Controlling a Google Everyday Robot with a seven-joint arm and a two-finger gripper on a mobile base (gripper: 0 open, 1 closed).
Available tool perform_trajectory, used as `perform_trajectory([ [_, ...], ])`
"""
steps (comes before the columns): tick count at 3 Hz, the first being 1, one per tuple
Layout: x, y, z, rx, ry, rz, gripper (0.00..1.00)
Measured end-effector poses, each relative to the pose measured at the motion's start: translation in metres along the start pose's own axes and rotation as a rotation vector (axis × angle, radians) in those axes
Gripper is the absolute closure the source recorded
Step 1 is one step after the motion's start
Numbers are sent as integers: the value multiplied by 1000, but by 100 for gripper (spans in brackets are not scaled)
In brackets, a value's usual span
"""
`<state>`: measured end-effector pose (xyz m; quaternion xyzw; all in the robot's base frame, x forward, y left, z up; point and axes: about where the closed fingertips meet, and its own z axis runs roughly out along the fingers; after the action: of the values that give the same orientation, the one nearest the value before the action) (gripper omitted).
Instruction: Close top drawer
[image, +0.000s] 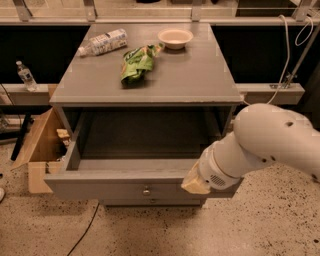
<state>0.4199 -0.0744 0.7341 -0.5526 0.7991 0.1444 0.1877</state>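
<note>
End effector (194, 184) at top drawer (107, 189) frnt edge.

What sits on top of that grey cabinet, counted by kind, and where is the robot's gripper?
Plastic bottle: 1
Green bag: 1
Bowl: 1
Total: 3
The gripper is at the front right of the open top drawer.
</note>
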Motion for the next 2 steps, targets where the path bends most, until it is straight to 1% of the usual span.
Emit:
perform_trajectory([
  [1, 1, -8, 41, -2, 8, 33, 100],
  [2, -1, -21, 74, 10, 4, 68, 100],
])
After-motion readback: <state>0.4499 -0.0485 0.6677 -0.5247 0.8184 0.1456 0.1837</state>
